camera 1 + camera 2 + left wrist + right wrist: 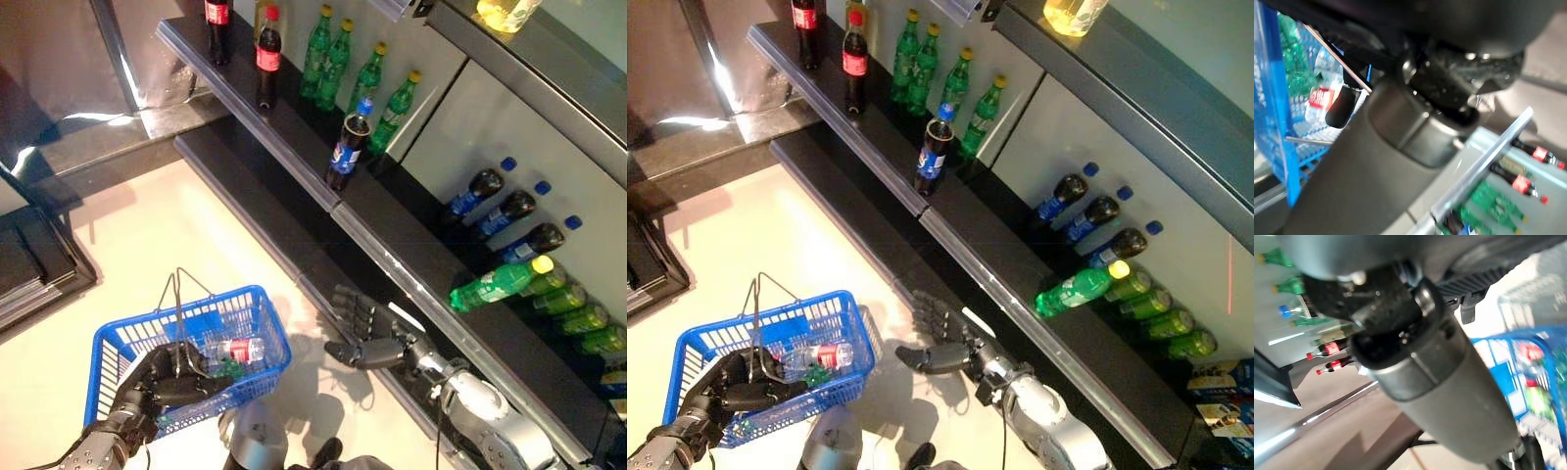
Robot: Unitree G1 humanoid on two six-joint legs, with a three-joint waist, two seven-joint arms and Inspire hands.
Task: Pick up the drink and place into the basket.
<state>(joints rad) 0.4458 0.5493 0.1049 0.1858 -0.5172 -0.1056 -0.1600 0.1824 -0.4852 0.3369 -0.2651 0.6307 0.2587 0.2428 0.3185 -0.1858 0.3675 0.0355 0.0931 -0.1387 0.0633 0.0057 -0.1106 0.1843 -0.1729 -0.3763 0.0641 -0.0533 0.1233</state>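
A blue plastic basket (118,345) hangs low at the left, and my left hand (157,384) is shut on its wire handles (179,299). Inside it lie a clear bottle with a red label (235,350) and a green bottle (227,369). My right hand (364,328) hovers open, fingers spread and empty, between the basket and the lower shelf edge. On the upper black shelf (294,157) a dark cola bottle with a blue cap (348,145) stands nearest the edge. Red-labelled cola bottles (266,57) and green bottles (333,54) stand further along.
The upper black shelf also holds standing dark bottles with blue caps (500,208), a green bottle with a yellow cap and green cans. A yellow drink (505,10) sits on the top shelf. A dark fixture (29,255) stands at the left on the pale floor (147,225).
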